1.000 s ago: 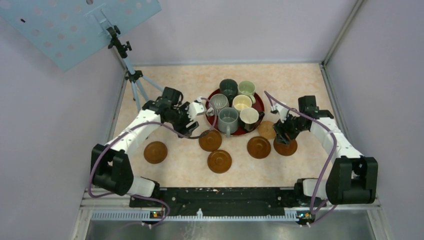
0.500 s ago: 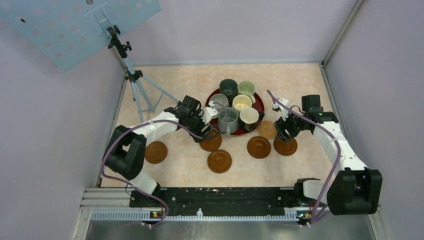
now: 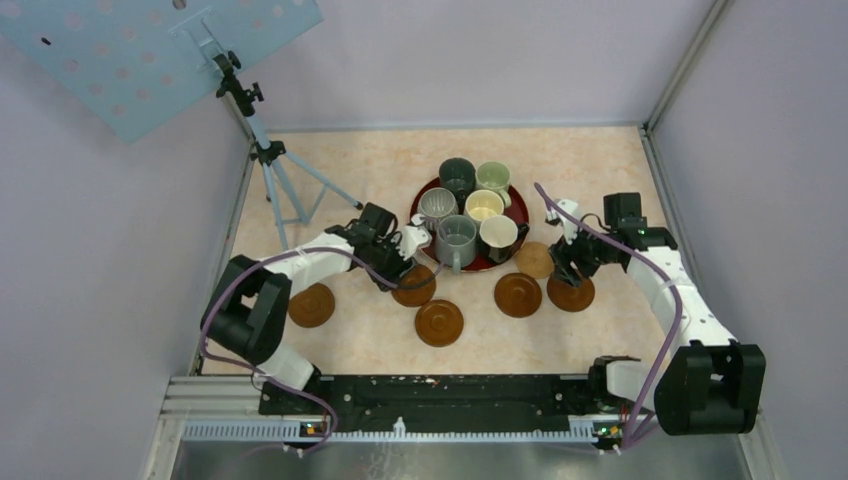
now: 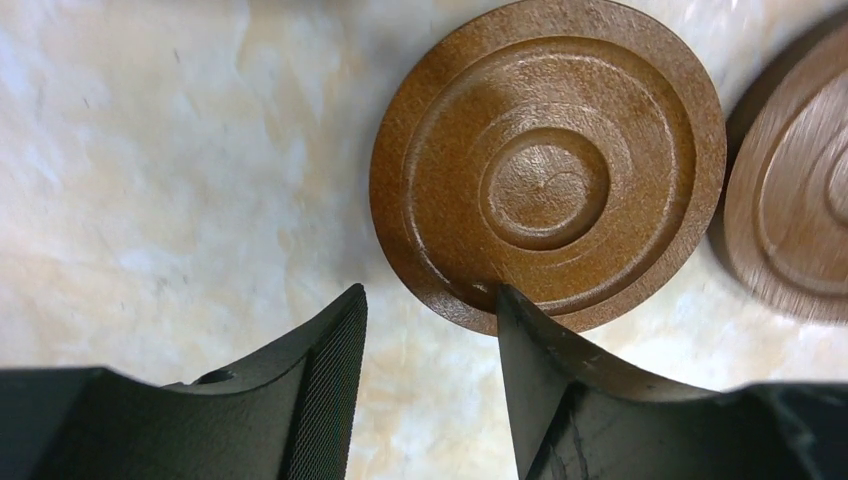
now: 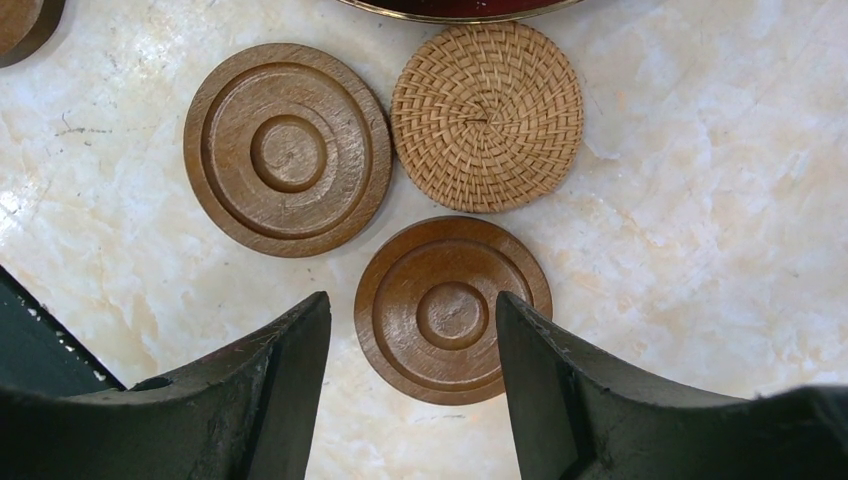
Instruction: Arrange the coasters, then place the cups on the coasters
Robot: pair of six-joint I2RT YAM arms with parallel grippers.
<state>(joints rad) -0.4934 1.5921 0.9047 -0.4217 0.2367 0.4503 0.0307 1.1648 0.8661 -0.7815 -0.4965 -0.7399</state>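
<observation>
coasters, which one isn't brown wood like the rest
The woven wicker coaster next to the red tray; pale and braided, while the brown coasters are smooth ringed discs.

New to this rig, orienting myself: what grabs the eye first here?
A dark-red tray at the table's far centre, crowded with six mugs. Brown coasters lie scattered before it, one woven coaster among them. The left hand is down at a brown one and the right hand hovers over another.

Pale lilac walls (image 3: 480,60) around a beige marbled desk (image 3: 350,160)
A light-blue perforated board (image 3: 140,55) on a slim metal tripod (image 3: 268,152) stands at upper left; a black rail (image 3: 450,390) runs along the lower edge.
</observation>
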